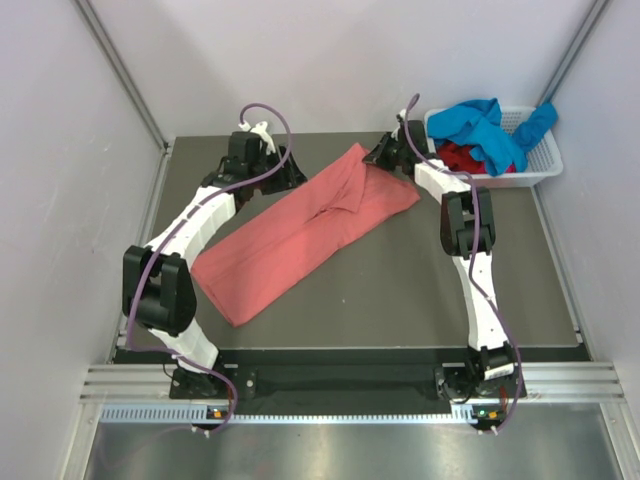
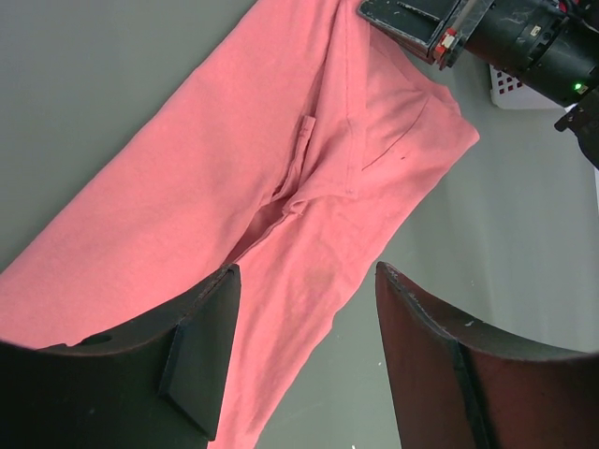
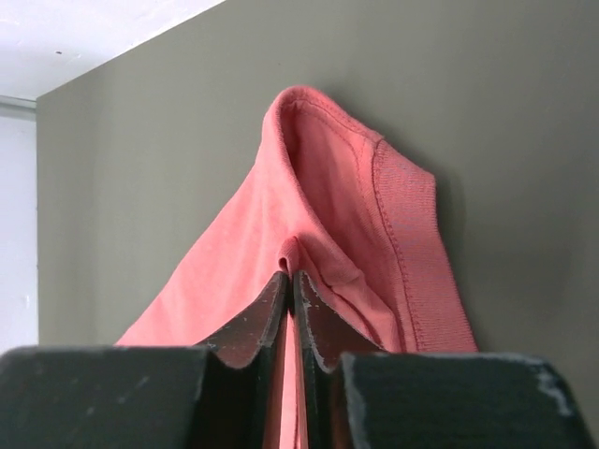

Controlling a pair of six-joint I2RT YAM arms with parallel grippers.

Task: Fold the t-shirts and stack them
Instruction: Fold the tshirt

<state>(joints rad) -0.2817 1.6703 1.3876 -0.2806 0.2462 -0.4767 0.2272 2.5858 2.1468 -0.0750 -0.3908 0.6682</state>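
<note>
The salmon-pink t-shirt (image 1: pixel 300 232) lies folded lengthwise, stretched diagonally across the dark table from near left to far right. It also shows in the left wrist view (image 2: pixel 225 178) and the right wrist view (image 3: pixel 337 187). My right gripper (image 1: pixel 383 152) is shut on the shirt's far end by the collar (image 3: pixel 292 273), pinching a fold of cloth. My left gripper (image 1: pixel 283 170) is open and empty above the shirt's long far edge (image 2: pixel 304 281). A bright blue t-shirt (image 1: pixel 490 128) and a dark red t-shirt (image 1: pixel 462 157) lie in the basket.
A white slotted plastic basket (image 1: pixel 535 170) stands at the table's far right corner, close behind the right arm. Grey walls enclose the table on the left, right and back. Bare table (image 1: pixel 440 290) lies near right of the shirt.
</note>
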